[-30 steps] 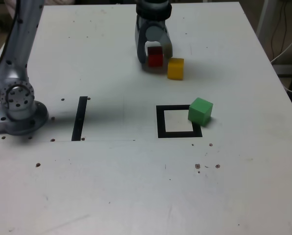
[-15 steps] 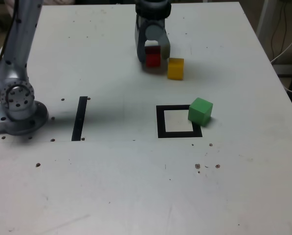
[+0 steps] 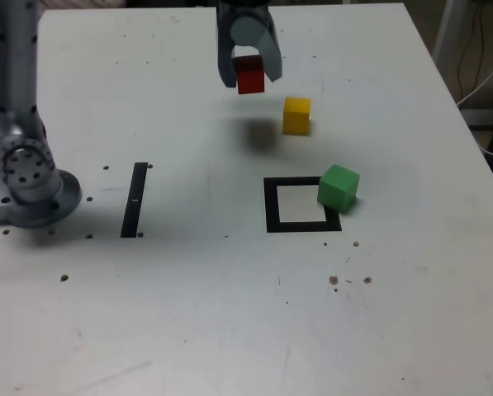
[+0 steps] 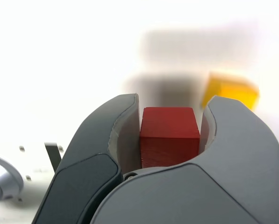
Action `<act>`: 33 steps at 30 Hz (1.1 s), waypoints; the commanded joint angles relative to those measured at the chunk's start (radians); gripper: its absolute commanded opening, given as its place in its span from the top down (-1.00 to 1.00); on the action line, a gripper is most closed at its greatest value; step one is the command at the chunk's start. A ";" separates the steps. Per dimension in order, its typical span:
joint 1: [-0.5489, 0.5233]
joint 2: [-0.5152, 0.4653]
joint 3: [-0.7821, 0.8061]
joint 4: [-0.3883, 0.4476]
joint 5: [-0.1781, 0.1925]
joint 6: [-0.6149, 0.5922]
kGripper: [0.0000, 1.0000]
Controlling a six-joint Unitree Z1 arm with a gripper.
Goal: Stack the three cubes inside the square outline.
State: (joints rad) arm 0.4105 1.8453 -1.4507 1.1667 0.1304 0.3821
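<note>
Exterior view, left to right. Arm base [image 3: 31,177] sits at the left edge of the white table [image 3: 229,313]; the upper arm is cut off by the frame's top. A thin black strip [image 3: 134,199] lies flat, its long axis running away from the camera. The gripper [image 3: 248,62] hangs above the table's far part, its upper body cut off; its jaws are clamped on the red cube [image 3: 249,74], held clear of the surface, with a blurred shadow on the table below. The yellow cube [image 3: 296,115] rests on the table, to the right of the red one and apart from it. The square outline [image 3: 301,205], a black frame with a white centre, lies nearer the camera; its centre is empty. The green cube [image 3: 338,187] sits turned, overlapping the frame's right edge.

Wrist view: two dark fingers [image 4: 106,140] press either side of the red cube [image 4: 169,135], its edges square to the pads. The yellow cube [image 4: 230,91] is blurred beyond, partly hidden by a finger.
</note>
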 commanded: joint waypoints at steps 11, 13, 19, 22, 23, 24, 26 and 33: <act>-0.334 -0.030 0.061 0.044 -0.033 -0.256 0.52; -0.384 -0.024 0.057 0.045 -0.037 -0.298 0.52; -0.486 0.012 0.045 0.035 -0.064 -0.399 0.52; -0.501 0.028 0.042 0.030 -0.080 -0.419 0.52; -0.504 0.032 0.041 0.029 -0.082 -0.424 0.52; -0.507 0.035 0.041 0.026 -0.081 -0.429 0.52; -0.510 0.043 0.041 0.017 -0.080 -0.436 0.52; -0.509 0.071 0.060 -0.029 -0.063 -0.444 0.52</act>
State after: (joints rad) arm -0.0999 1.9049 -1.3997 1.1500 0.0610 -0.0591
